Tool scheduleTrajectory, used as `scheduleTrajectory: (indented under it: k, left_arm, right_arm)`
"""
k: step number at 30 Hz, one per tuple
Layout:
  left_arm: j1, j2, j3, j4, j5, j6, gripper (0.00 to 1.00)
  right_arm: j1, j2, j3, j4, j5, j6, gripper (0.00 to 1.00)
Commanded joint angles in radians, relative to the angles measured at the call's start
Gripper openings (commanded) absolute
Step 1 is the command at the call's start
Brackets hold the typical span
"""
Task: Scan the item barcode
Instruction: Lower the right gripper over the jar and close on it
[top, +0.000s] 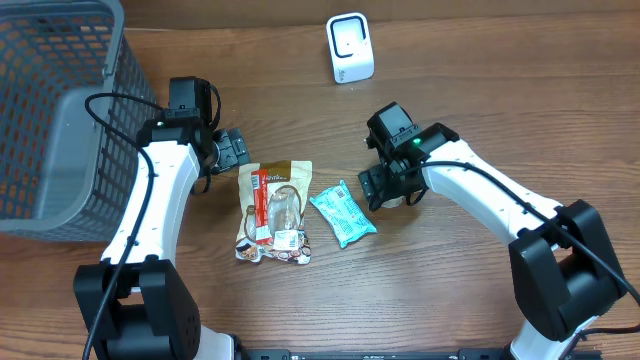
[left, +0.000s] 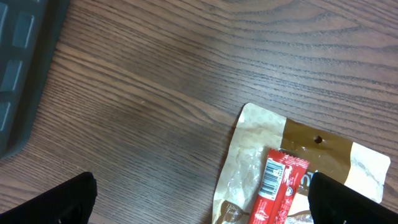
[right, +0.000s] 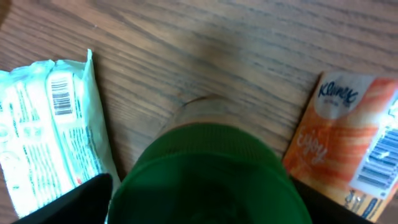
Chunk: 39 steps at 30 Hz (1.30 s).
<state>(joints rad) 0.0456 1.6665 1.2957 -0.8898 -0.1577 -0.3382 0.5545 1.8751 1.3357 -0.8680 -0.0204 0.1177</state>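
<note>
Wooden table (top: 470, 90) carries grey basket (top: 50, 110) far left, white scanner (top: 350, 48) far centre. Left gripper (top: 235, 150) hangs wide, empty. Right gripper (top: 385, 188) straddles green-capped jar (right: 211, 168) right of centre; grip cannot be confirmed. Step judged: pickup. Next requires firm closure, lift, barcode towards scanner.
</note>
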Motion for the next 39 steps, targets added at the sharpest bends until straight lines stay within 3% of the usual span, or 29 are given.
scheduleTrajectory:
  k: [1, 8, 19, 27, 39]
  left_arm:
    - [-0.006, -0.006, 0.018, 0.004, -0.002, -0.010, 1.00]
    - [-0.006, -0.006, 0.018, 0.004, -0.002, -0.010, 1.00]
    - [-0.006, -0.006, 0.018, 0.004, -0.002, -0.010, 1.00]
    - [-0.006, -0.006, 0.018, 0.004, -0.002, -0.010, 1.00]
    - [-0.006, -0.006, 0.018, 0.004, -0.002, -0.010, 1.00]
  right_arm:
    - [0.003, 0.001, -0.003, 0.023, 0.005, 0.076, 0.83]
    - [0.003, 0.001, -0.003, 0.061, 0.005, 0.275, 0.70]
    - [0.003, 0.001, -0.003, 0.056, 0.023, 0.388, 0.69]
    - [0.000, 0.001, 0.009, 0.051, 0.026, 0.321, 0.89]
    - [-0.008, 0.001, 0.277, -0.173, 0.026, 0.227, 1.00]
